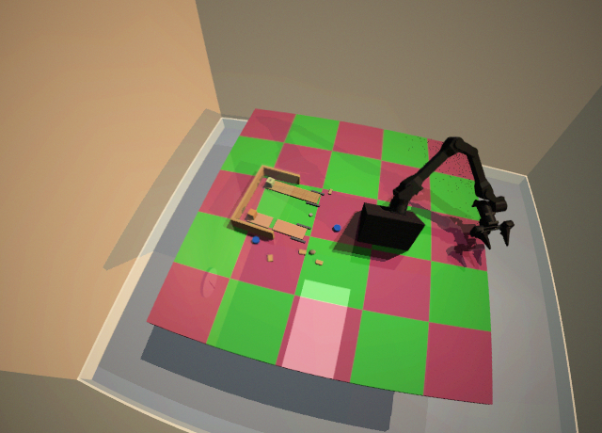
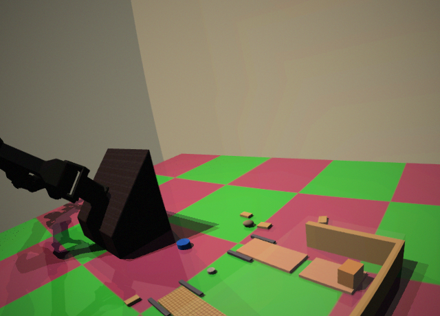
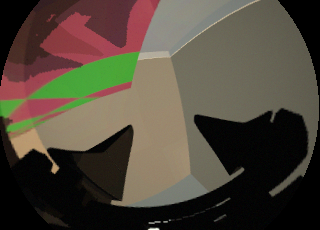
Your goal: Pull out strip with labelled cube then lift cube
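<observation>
hand spread, empty, wrist view; labelled cube only in top view.

You see the dark wedge-shaped base on the checkered mat, blue disc near its foot. Orange cube sits on the split strip's inner piece, inside the wooden fence.
</observation>
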{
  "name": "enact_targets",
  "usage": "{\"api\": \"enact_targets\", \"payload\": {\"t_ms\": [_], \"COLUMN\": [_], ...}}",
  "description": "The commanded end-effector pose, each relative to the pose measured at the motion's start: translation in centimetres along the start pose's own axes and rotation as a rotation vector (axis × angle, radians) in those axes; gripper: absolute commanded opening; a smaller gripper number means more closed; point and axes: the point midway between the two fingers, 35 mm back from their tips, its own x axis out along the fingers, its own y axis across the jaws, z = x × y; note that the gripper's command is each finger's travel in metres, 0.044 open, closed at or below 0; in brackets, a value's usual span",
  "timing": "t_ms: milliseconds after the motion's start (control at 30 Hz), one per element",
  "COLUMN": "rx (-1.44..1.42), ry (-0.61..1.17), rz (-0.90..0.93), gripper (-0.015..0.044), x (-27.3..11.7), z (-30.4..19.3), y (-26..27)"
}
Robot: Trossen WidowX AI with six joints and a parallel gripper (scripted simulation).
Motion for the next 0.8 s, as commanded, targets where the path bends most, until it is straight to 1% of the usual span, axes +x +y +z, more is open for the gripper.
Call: {"api": "enact_targets", "payload": {"t_ms": [0,100,200,767], "rx": [0.002,0.032,0.096,0.486], "ry": [-0.001,-0.015,-0.047,-0.328], "rz": [-0.002,-0.026,-0.075,-0.327], "gripper": [0.0400,0.0400,0.0400,0.0400], "x": [-0.1,-0.9,-2.6,-15.8], "z": [0.0,0.4,1.3,5.7], "y": [0.0,-0.6,-1.8,-6.9]}}
